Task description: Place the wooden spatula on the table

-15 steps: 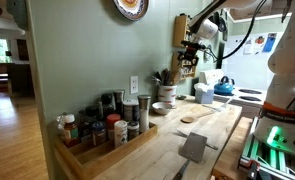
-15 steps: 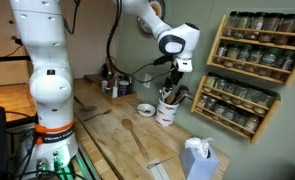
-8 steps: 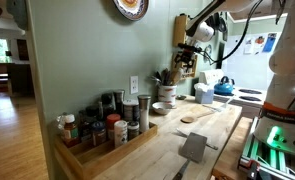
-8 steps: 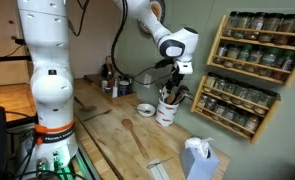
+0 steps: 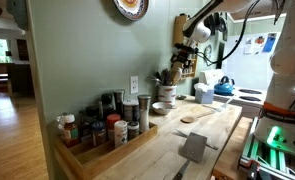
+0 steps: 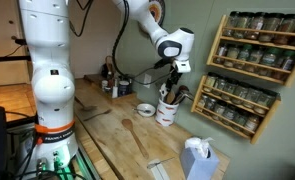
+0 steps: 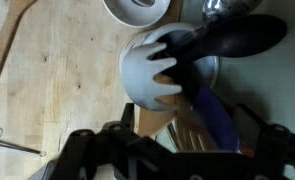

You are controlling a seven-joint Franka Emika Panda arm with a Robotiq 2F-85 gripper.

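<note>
Wrist view is looking straight down past the gripper [image 7: 175,150] onto a white crock [image 7: 152,70], with the hand's dark fingers spreading along the lower edge of the frame; whether they are pinching anything I cannot tell. The wooden spatula [image 7: 187,127] is showing as a tan strip directly under the hand, rising from the crock's near side toward the camera, while black utensils [image 7: 232,35] are leaning away beyond it. The table [image 7: 57,80] is lying below and off to one side of the hand, and a small white bowl [image 7: 137,8] is sitting past the crock. In an exterior view the gripper [image 5: 190,58] is hanging just above the crock [image 5: 166,93], where the utensil handles are too small to tell apart; a pale round-headed utensil [image 5: 192,117] is lying on the table [image 5: 219,125] well away from the hand. In an exterior view the gripper [image 6: 174,78] is pointing down over the crock [image 6: 167,112], with the bowl [image 6: 145,109] just beside it on the table [image 6: 107,128]
</note>
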